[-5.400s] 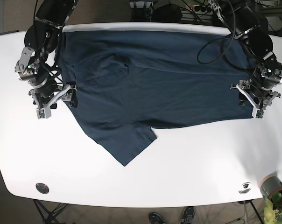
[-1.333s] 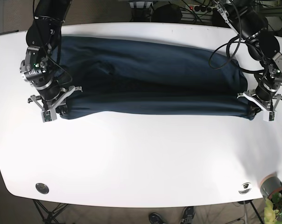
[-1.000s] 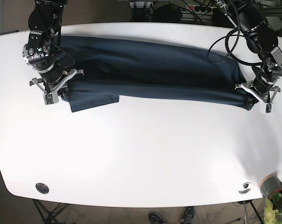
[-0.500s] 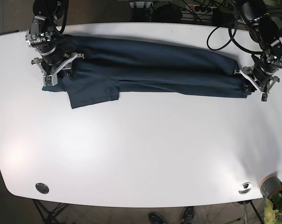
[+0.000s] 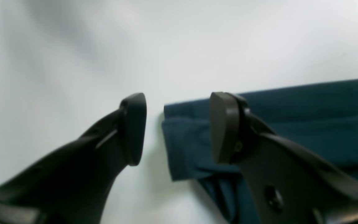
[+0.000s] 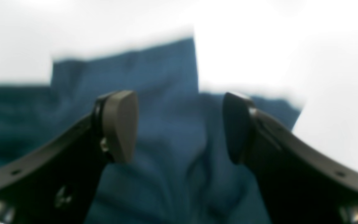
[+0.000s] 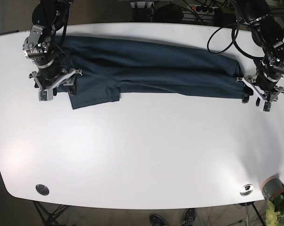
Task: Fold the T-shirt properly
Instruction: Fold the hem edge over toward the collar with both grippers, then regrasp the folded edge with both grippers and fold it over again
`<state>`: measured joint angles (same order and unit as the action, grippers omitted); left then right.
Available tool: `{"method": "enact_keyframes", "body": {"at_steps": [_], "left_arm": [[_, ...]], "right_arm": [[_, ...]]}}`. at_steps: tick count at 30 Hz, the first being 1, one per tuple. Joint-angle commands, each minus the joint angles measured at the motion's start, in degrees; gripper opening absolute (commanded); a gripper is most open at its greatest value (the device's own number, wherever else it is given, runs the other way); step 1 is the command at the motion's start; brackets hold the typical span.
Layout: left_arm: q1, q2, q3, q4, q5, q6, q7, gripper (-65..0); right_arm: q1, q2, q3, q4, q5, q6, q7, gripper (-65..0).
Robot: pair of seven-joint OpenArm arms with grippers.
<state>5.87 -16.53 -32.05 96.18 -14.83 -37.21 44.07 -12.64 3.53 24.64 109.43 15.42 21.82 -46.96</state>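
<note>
Shirt (image 7: 151,73), a soft limp band across the table's (image 7: 142,155) far side in base view, looks best pinched at its layered end corners, where both wrist views show left gripper (image 5: 178,127) and right gripper (image 6: 180,126) spread and empty.

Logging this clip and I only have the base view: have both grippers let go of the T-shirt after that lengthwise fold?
Observer: The left wrist view shows the left gripper open, nothing pinched; the T-shirt lies below.
Operator: Where is it against the cloth?
Observer: It straddles the shirt's end: one fingertip over bare table, the other over fabric.
Operator: And the right side?
Observer: The right gripper is open too, both fingertips over blue fabric, empty gap between.
</note>
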Motion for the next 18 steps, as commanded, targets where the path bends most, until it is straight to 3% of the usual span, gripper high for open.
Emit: {"method": "enact_keyframes", "body": {"at_steps": [1, 8, 18], "left_arm": [[-0.37, 0.05, 2.38, 2.32, -0.77, 0.07, -0.87, -34.4], [-0.11, 0.23, 7.22, 2.5, -0.77, 0.16, -0.87, -34.4], [2.18, 0.23, 8.8, 1.88, -0.69, -0.02, -0.87, -34.4]], "right_arm": [[2.23, 0.65, -1.3, -0.11, 0.45, 0.02, 0.94, -24.4], [9.08, 2.32, -5.17, -7.93, 0.36, -0.07, -2.84, -24.4], [14.09, 4.69, -6.23, -21.82, 0.36, -0.07, 0.41, -25.8]]}}
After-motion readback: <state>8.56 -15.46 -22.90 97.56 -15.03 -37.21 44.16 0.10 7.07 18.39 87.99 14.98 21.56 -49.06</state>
